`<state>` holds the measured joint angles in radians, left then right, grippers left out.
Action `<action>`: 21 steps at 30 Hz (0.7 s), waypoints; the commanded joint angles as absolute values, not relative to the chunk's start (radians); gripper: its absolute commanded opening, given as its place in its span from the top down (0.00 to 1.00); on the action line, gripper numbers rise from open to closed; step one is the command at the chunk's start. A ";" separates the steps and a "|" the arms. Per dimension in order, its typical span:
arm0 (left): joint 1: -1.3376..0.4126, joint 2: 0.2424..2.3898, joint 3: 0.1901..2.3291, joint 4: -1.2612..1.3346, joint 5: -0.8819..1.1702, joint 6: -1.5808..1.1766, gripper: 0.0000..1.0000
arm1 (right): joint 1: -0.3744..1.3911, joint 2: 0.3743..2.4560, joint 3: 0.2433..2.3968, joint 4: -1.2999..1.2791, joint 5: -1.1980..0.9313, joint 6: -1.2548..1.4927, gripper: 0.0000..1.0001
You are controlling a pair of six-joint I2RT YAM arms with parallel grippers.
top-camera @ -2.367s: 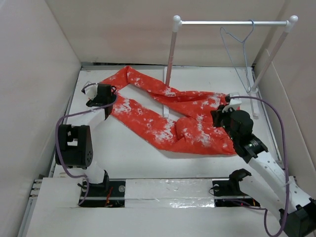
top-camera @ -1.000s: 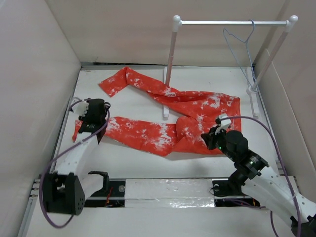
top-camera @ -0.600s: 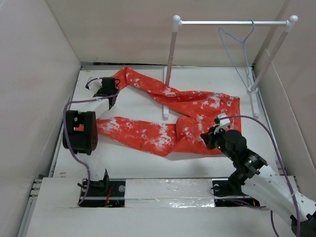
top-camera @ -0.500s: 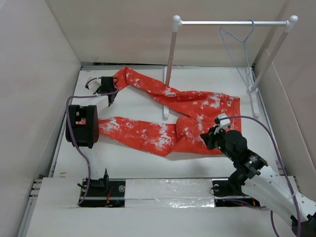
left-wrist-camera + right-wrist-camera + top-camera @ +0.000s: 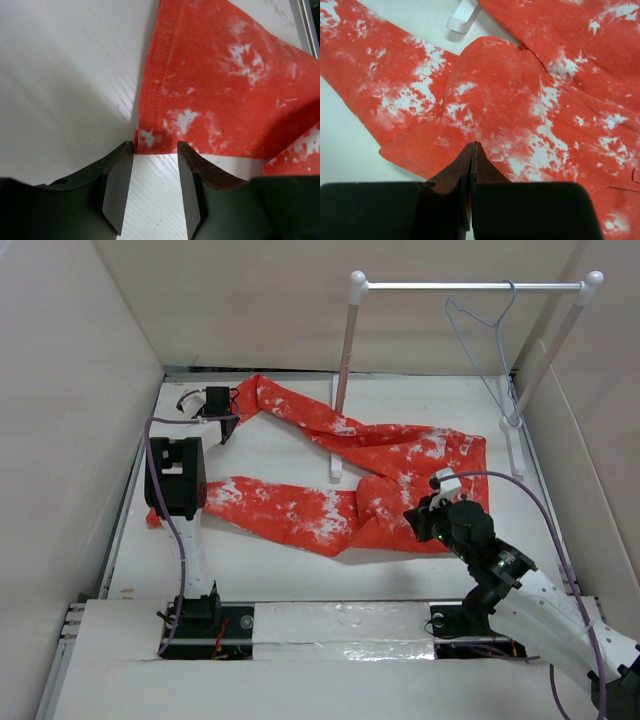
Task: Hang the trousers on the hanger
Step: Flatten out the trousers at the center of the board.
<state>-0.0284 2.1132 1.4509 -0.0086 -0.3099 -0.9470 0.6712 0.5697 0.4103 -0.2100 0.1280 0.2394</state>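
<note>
1 trousers | 1 hanger (on rail) | left gripper parted, empty | right gripper pressed closed, empty

Left fingers moved from the trousers' near leg to far cuff, perhaps touching.

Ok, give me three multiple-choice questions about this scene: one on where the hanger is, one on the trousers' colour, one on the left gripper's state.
1. Where is the hanger?
A) lying flat
B) hanging on the rail
C) clamped in a gripper

2. What colour are the trousers?
A) red-orange with white blotches
B) plain blue
C) black

3. The left gripper is:
A) shut on the hanger
B) shut on cloth
C) open

Answers: B, its hook sits over the rail; A, every view shows that colour; C, its jaws stand apart at the trouser hem.
</note>
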 commanded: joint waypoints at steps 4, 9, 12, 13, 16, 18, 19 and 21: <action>-0.009 2.154 1.508 -0.064 -0.291 -0.916 0.86 | 0.681 0.569 0.442 -0.166 0.175 0.238 1.00; 0.015 2.129 1.516 -0.064 -0.295 -0.888 1.00 | 0.681 0.563 0.439 -0.184 0.202 0.242 1.00; 0.044 2.080 1.522 -0.069 -0.316 -0.850 1.00 | 0.681 0.557 0.439 -0.187 0.212 0.242 0.99; 0.060 2.051 1.540 -0.095 -0.330 -0.838 1.00 | 0.681 0.555 0.440 -0.189 0.215 0.244 0.99; 0.109 1.982 1.589 -0.146 -0.385 -0.784 1.00 | 0.681 0.551 0.442 -0.198 0.247 0.262 0.98; 0.139 1.942 1.609 -0.164 -0.394 -0.749 1.00 | 0.681 0.548 0.442 -0.202 0.273 0.275 0.96; 0.153 1.903 1.624 -0.172 -0.394 -0.736 1.00 | 0.681 0.548 0.442 -0.212 0.300 0.281 0.94; 0.189 1.866 1.646 -0.176 -0.387 -0.703 1.00 | 0.681 0.545 0.446 -0.216 0.314 0.285 0.92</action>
